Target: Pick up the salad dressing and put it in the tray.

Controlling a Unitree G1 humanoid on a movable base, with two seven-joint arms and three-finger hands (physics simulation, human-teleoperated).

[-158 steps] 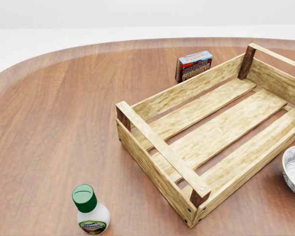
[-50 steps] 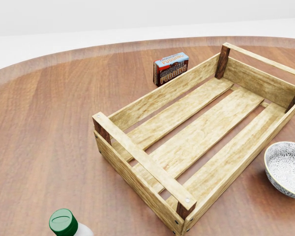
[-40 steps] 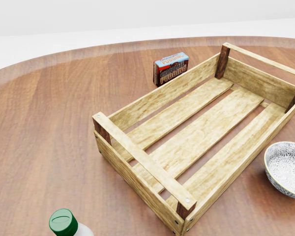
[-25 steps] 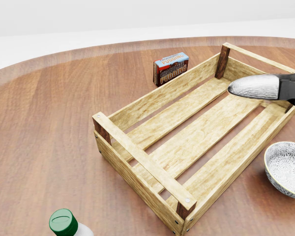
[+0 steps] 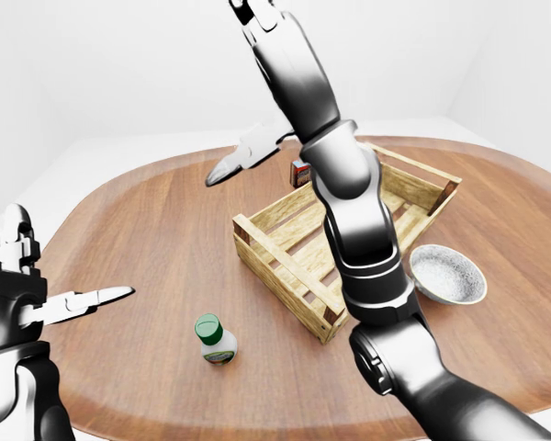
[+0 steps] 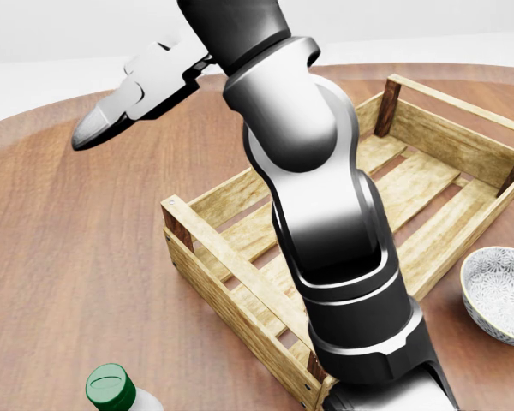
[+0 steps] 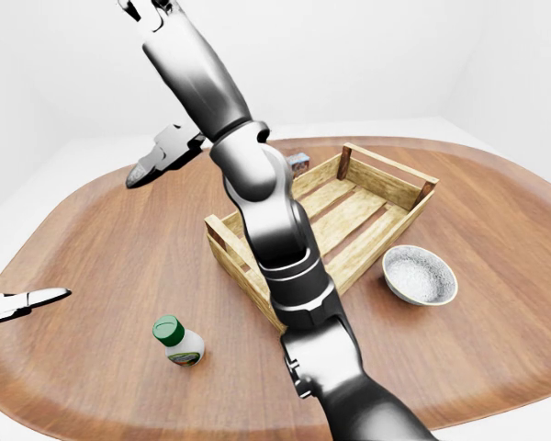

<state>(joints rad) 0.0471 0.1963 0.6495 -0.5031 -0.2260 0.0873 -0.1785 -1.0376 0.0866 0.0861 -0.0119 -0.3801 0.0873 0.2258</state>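
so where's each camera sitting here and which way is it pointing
Left-eye view: on the head, looking down across the round wooden table; shows the left hand at the left edge and the right arm rising mid-frame.
Head view: on the head, aimed closer in at the tray; the right arm covers its middle, the right hand at upper left.
Right-eye view: the left-eye's pair, nearly the same picture.
All three share the salad dressing, tray and bowl.
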